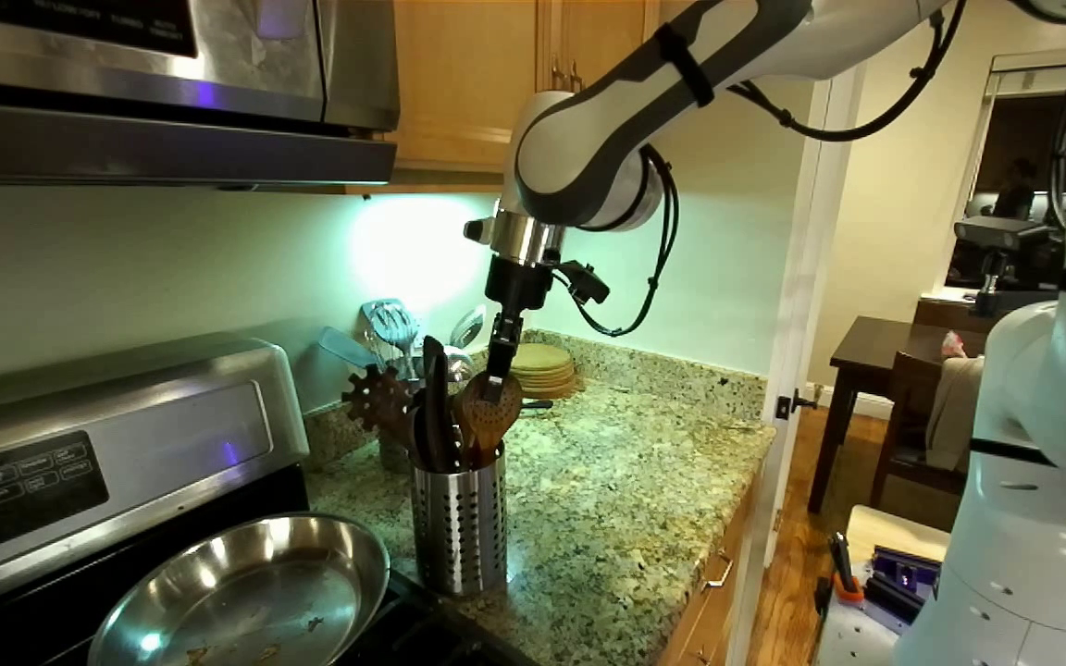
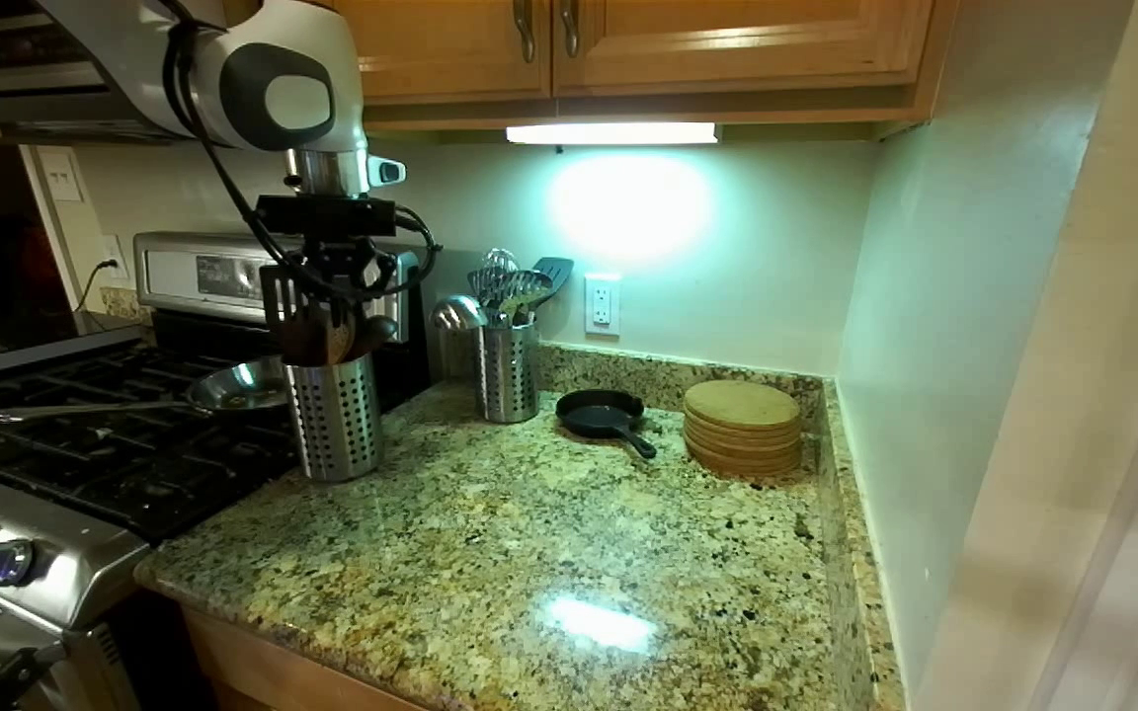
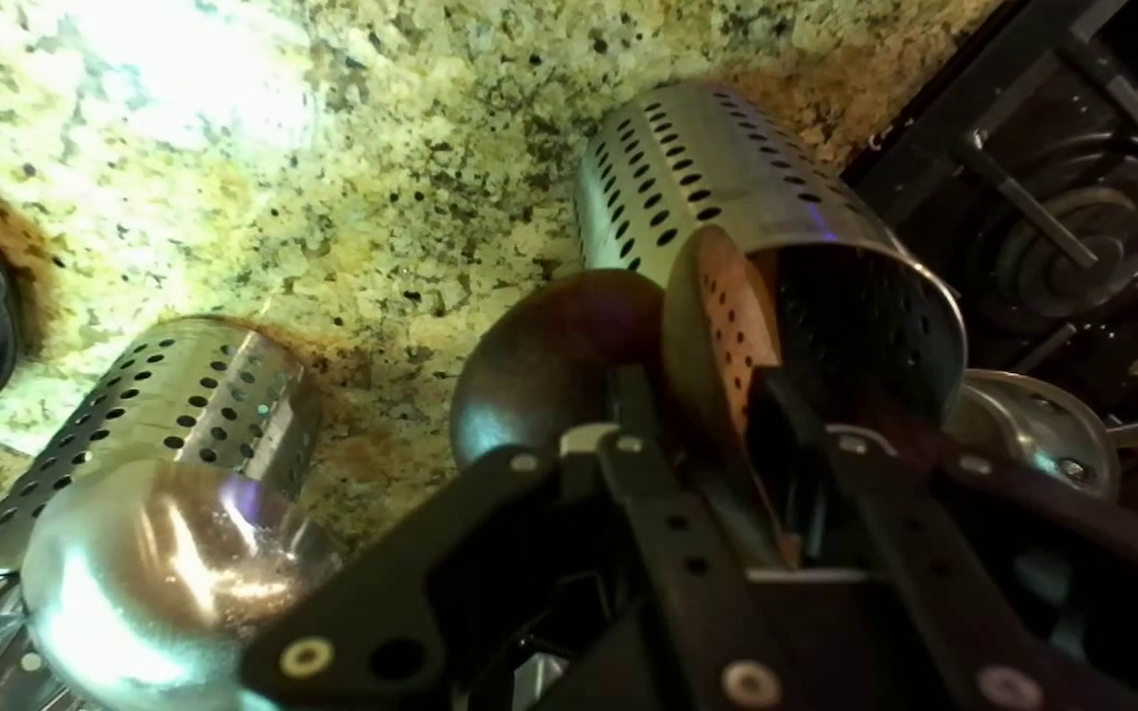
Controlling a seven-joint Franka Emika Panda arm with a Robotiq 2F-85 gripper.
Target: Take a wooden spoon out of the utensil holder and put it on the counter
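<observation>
The wooden spoon [image 1: 507, 413] is light brown with a perforated oval bowl. It stands bowl-up in the utensil holder [image 1: 461, 536], its handle hidden inside. It also shows in an exterior view [image 2: 339, 342] and edge-on in the wrist view [image 3: 729, 306]. The metal holder [image 2: 335, 425] stands upright on the granite counter [image 2: 529, 523] beside the stove. My gripper [image 3: 702, 405] points down, its parted fingers on either side of the spoon's bowl. One finger overlaps the bowl's face. I cannot tell whether both fingers press on it. The fingertips are dark in an exterior view [image 2: 337, 296].
Darker wooden utensils [image 1: 436, 407] crowd the same holder; a dark rounded bowl [image 3: 569, 346] lies close beside a finger. A second metal holder [image 2: 507, 370] with a ladle stands behind. A steel pan [image 1: 255, 592], small black skillet [image 2: 601, 413] and stacked round boards [image 2: 742, 434] are around.
</observation>
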